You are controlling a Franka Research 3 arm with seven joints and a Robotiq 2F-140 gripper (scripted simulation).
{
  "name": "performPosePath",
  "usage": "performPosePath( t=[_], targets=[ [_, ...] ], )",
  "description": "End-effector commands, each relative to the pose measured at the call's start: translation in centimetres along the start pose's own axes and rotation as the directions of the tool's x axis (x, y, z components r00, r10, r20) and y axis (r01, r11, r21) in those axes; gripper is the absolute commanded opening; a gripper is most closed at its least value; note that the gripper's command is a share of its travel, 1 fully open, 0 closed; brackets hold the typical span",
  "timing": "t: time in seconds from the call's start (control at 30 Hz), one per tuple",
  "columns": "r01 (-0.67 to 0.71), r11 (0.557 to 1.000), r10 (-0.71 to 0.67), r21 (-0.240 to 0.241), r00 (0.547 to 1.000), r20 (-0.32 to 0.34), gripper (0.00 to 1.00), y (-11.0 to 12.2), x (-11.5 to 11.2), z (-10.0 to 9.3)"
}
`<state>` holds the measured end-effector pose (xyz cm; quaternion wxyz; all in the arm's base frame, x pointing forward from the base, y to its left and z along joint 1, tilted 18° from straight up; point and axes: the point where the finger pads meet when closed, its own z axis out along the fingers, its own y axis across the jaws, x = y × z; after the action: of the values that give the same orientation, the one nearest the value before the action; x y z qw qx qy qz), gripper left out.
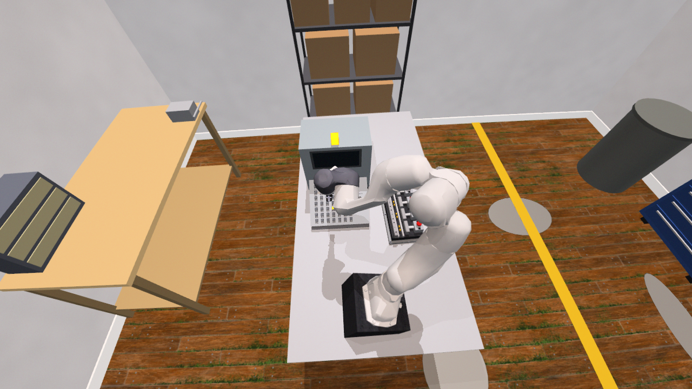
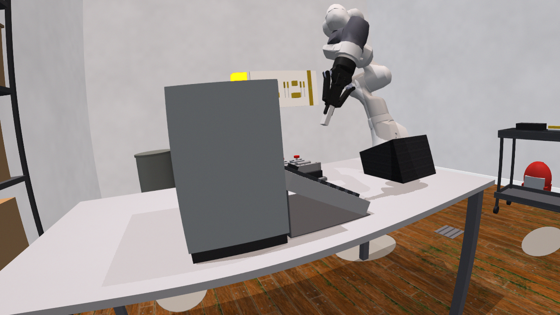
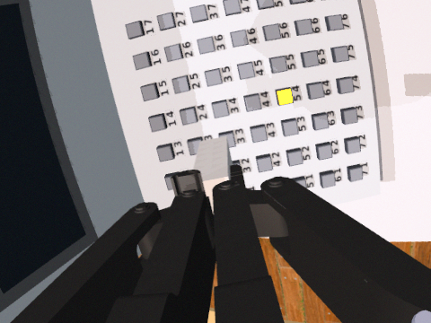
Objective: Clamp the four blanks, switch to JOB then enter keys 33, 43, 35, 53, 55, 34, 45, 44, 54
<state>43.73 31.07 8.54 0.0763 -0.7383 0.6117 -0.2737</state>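
Observation:
The sloped white keypad (image 3: 251, 54) (image 1: 338, 220) (image 2: 332, 192) lies in front of the grey cabinet (image 1: 333, 126) (image 2: 227, 164). Key 54 (image 3: 284, 97) glows yellow; the other keys in view are grey. My gripper (image 3: 218, 161) (image 2: 327, 117) is shut on a grey blank. It hangs high above the keypad, and in the wrist view its tips cover the area of keys 23 and 22. The yellow lamp (image 1: 334, 138) (image 2: 238, 76) on top of the cabinet is lit. The vise fixture (image 1: 399, 218) (image 2: 305, 164) stands right of the keypad, partly hidden by my arm. I see no other blanks.
The cabinet's dark screen (image 3: 36, 157) is close on the left of my fingers. My black base block (image 1: 355, 290) (image 2: 397, 158) stands at the table's near end. A red knob (image 2: 296, 156) stands on the fixture. A wooden bench (image 1: 120, 193) is to the left.

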Motion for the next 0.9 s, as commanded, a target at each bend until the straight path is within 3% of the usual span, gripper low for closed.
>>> performPosePath(
  t=[0.0, 0.43, 0.5, 0.57, 0.6, 0.67, 0.7, 0.77, 0.87],
  targets=[
    [0.007, 1.0, -0.007, -0.003, 1.0, -0.004, 0.0, 0.0, 0.1, 0.1],
    [-0.016, 1.0, 0.016, -0.008, 1.0, -0.009, 0.0, 0.0, 0.6, 0.1],
    [-0.138, 0.99, 0.136, -0.036, 0.99, -0.042, 0.0, -0.2, 3.7, 0.1],
    [-0.321, 0.944, 0.313, -0.072, 0.945, -0.097, 0.0, -0.4, 8.8, 0.2],
    [-0.365, 0.927, 0.356, -0.08, 0.928, -0.111, 0.0, -0.4, 10.2, 0.2],
    [-0.365, 0.927, 0.356, -0.08, 0.928, -0.111, 0.0, -0.4, 10.2, 0.2],
    [-0.495, 0.864, 0.478, -0.094, 0.864, -0.159, 0.0, -0.8, 14.7, 0.4],
    [-0.583, 0.806, 0.559, -0.102, 0.806, -0.194, 0.0, -1.0, 17.7, 0.6],
    [-0.723, 0.684, 0.685, -0.102, 0.684, -0.251, 0.0, -1.6, 23.3, 0.8]
  ],
)
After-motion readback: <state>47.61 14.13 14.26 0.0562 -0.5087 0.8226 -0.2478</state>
